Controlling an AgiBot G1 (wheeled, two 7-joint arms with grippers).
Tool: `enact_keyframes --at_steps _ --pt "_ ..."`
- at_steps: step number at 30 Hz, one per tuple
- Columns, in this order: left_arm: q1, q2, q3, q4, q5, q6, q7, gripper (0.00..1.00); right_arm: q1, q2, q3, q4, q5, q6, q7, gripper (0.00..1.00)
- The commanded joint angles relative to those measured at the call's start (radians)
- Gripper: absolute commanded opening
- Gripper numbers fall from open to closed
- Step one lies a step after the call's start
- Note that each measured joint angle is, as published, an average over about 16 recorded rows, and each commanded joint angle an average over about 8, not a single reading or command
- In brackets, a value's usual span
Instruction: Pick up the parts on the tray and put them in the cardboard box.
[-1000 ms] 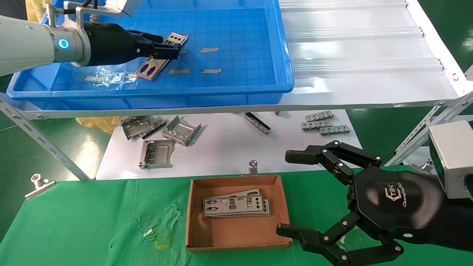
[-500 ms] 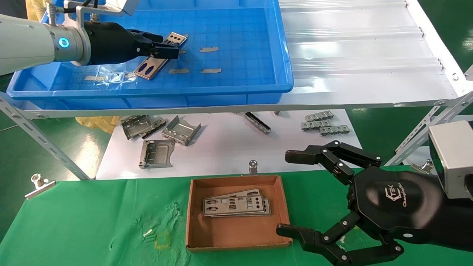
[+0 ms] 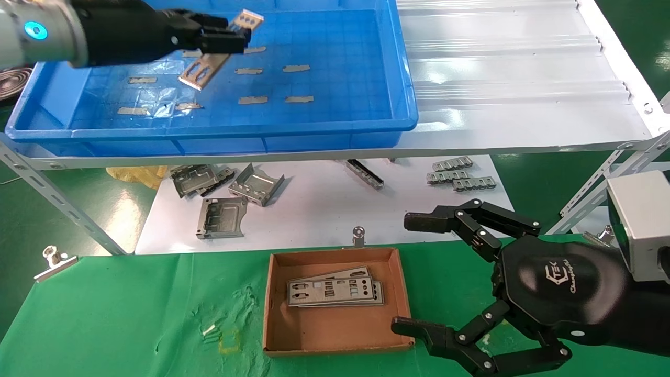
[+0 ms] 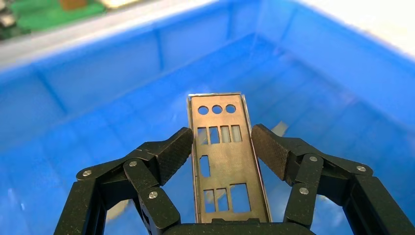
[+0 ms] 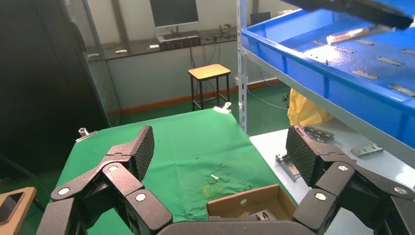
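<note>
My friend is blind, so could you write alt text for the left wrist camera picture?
Two black fingers of the left gripper pinch a thin silver metal plate by its long edges. The plate, punched with round and rectangular holes, is held above the floor of a blue plastic tray.

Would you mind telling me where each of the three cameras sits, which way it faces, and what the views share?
Head view: on the robot's head, facing forward and down at the tray and cardboard box; both arms show, the right gripper beside the box.
Left wrist view: on the left wrist, facing into the tray; the left gripper clamps a part.
Right wrist view: on the right wrist, facing across the green table; open fingers frame it.
Shared: all three show the tray; head and right wrist views share the box.
</note>
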Motion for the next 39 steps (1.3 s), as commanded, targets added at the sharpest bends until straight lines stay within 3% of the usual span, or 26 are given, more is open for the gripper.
enact_keyframes --at_steps 1,13,24,31,39 --pt "-0.004 -0.015 -0.009 -0.010 -0.013 0.032 0.014 0.00 0.000 0.000 0.000 0.000 0.000 0.000 0.000 1.00" --pt "0.031 -0.119 -0.040 -0.149 -0.072 0.272 0.105 0.00 0.000 0.000 0.000 0.000 0.000 0.000 0.000 1.00" --pt "0.258 -0.246 -0.088 -0.506 -0.187 0.448 0.154 0.00 0.000 0.000 0.000 0.000 0.000 0.000 0.000 1.00" --pt "0.515 -0.323 -0.124 -0.845 -0.263 0.418 0.207 0.00 0.000 0.000 0.000 0.000 0.000 0.000 0.000 1.00" --pt "0.789 -0.300 -0.113 -1.100 -0.184 0.192 0.257 0.00 0.000 0.000 0.000 0.000 0.000 0.000 0.000 1.00"
